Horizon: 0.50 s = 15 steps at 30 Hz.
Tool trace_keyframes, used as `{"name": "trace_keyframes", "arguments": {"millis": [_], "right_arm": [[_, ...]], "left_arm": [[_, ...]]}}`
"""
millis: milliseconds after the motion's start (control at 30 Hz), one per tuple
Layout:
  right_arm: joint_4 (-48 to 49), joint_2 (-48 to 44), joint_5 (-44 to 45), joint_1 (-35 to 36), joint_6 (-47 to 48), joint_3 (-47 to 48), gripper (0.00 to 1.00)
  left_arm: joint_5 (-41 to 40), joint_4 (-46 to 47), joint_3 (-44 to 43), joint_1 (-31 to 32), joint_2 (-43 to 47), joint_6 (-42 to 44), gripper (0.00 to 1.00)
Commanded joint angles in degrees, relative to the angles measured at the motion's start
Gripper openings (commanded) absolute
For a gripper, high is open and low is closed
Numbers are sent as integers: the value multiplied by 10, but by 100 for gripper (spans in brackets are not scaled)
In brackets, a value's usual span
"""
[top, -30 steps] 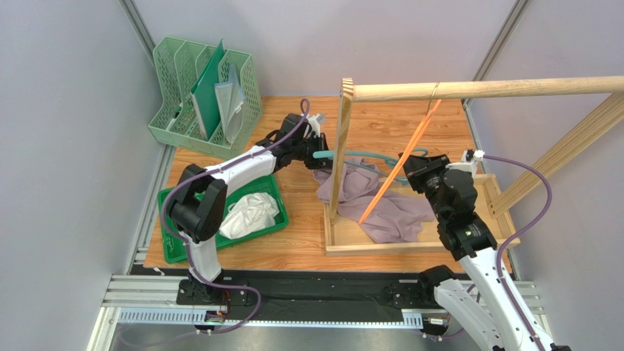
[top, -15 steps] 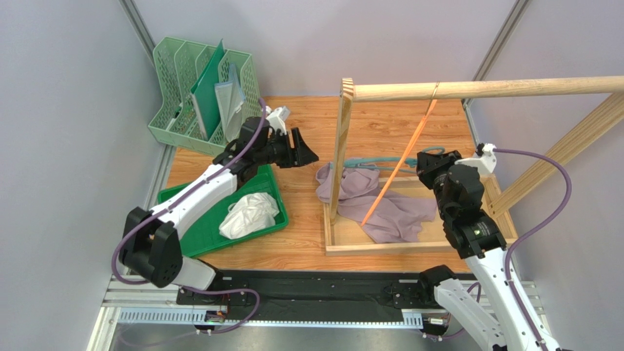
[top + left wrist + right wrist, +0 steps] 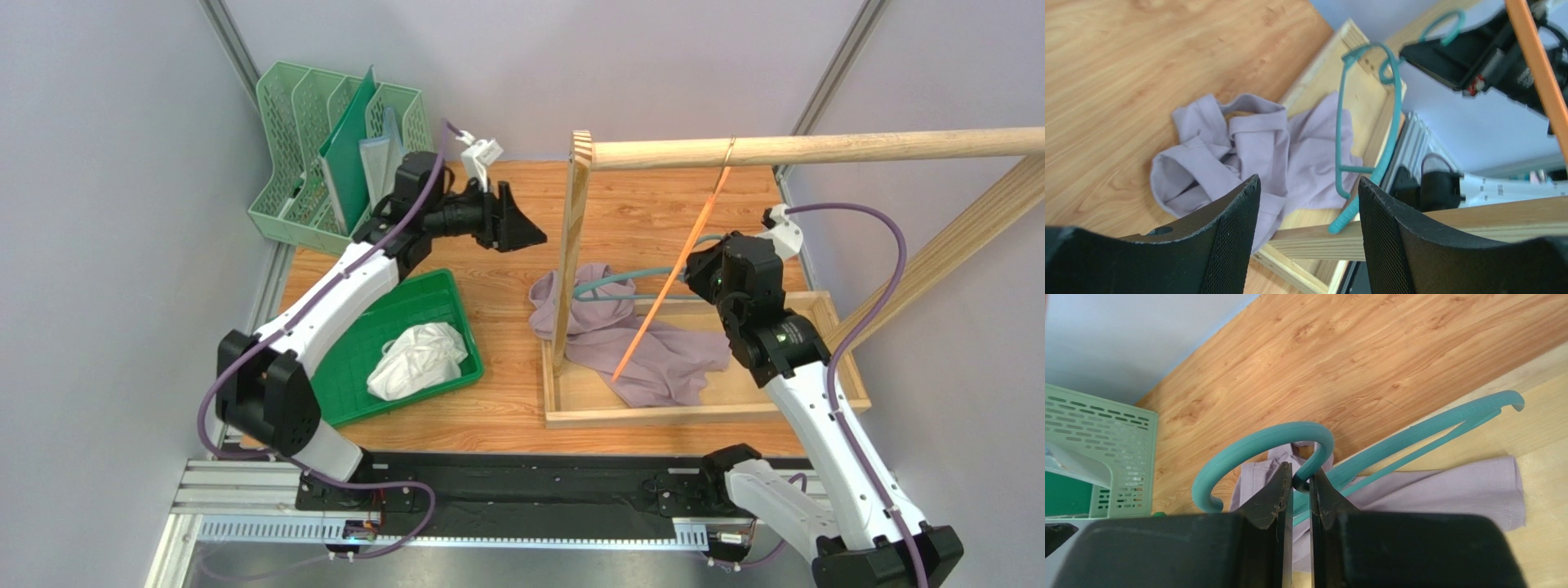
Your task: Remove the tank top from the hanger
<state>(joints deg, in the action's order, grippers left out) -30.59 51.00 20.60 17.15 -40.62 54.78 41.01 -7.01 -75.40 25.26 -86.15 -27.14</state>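
Lilac ribbed tank top (image 3: 617, 333) lies crumpled on the worktop (image 3: 497, 417), across the left base rail of the wooden rack (image 3: 569, 245). The right wrist view shows the right tool (image 3: 1300, 478) clamped on the hook neck of the curved teal hanger (image 3: 1263, 444); the left tool (image 3: 1309, 182) hovers wide, empty.

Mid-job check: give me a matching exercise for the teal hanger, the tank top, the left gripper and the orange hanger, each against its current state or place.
1. teal hanger
2. tank top
3. left gripper
4. orange hanger

A. open, in the air, holding nothing
B. hooked over the wooden rail
C. pinched near its hook by the right gripper
D. crumpled over the rack base and table

Pairs: 1-C, 2-D, 3-A, 4-B
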Motion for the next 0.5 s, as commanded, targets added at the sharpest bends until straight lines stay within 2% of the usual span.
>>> {"name": "trace_keyframes", "arguments": {"millis": [0, 100, 300, 467], "right_arm": [[-28, 31, -17, -14, -3, 46, 0], [-50, 59, -30, -26, -11, 69, 0], [-52, 97, -64, -48, -2, 88, 0], [-44, 118, -102, -50, -1, 82, 0]], "left_arm": [[72, -8, -77, 59, -71, 88, 65], [91, -24, -113, 82, -114, 111, 64], [167, 51, -125, 90, -161, 90, 64], [182, -28, -172, 110, -198, 142, 64]]}}
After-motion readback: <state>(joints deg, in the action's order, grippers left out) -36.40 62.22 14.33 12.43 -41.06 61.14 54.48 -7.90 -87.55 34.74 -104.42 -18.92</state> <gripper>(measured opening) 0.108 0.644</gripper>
